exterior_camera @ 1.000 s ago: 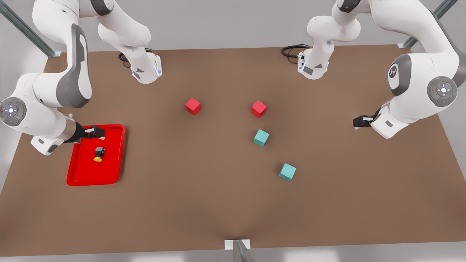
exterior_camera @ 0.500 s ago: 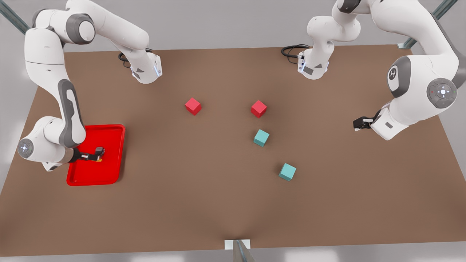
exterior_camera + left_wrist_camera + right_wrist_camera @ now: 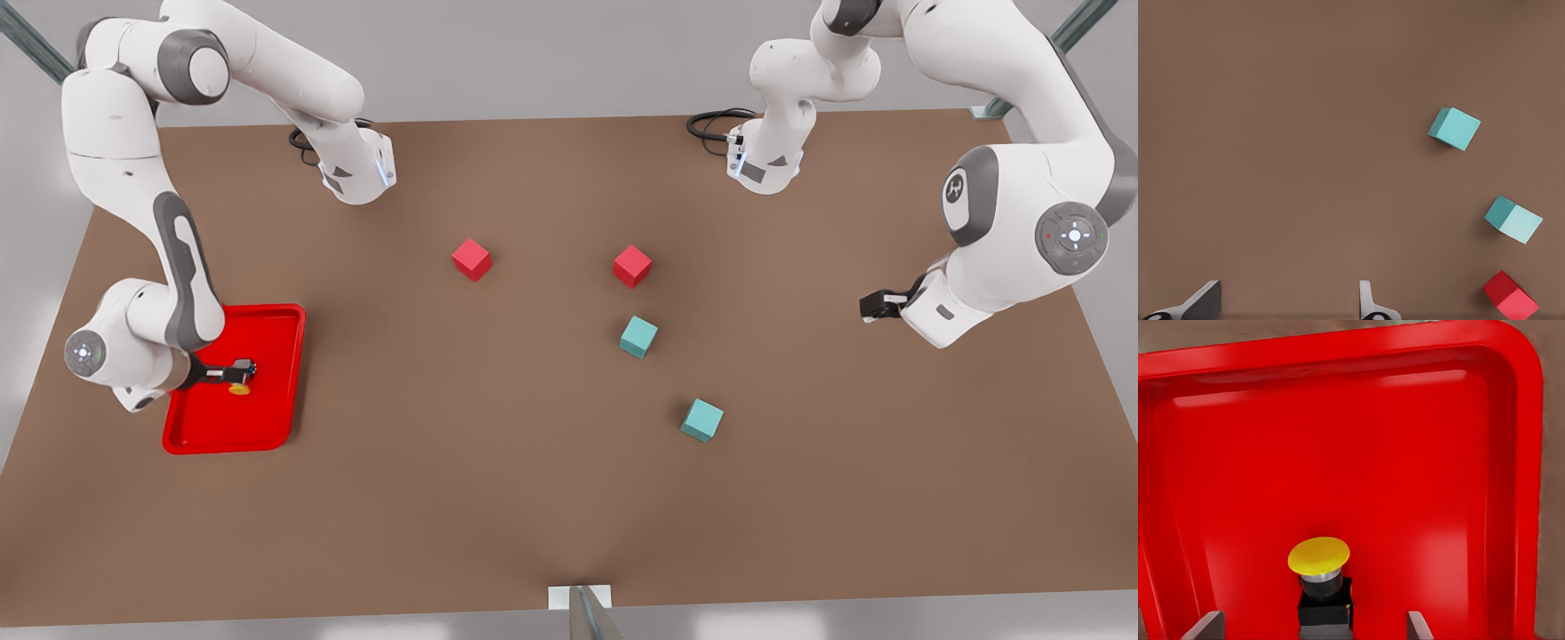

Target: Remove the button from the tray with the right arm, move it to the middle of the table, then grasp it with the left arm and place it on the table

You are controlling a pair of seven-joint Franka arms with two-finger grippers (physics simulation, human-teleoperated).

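Your right end effector (image 3: 1311, 628) sits open in the tray (image 3: 271, 427), fingers straddling the button (image 3: 1321, 583), while your left end effector (image 3: 1288, 307) waits open over the worktop (image 3: 498, 462).

The tray (image 3: 267, 427) is lying on the desk (image 3: 498, 498) at the front view's left, with the button (image 3: 1320, 577) sitting inside it. The right gripper (image 3: 238, 368) is reaching into the tray, its spread fingers (image 3: 1417, 628) standing either side of the button. Four cubes are sitting mid-desk: two (image 3: 471, 260) (image 3: 632, 266) farther back, two (image 3: 638, 337) (image 3: 701, 420) nearer. The left gripper (image 3: 873, 307) is hovering at the front view's right, fingers (image 3: 1368, 303) apart.
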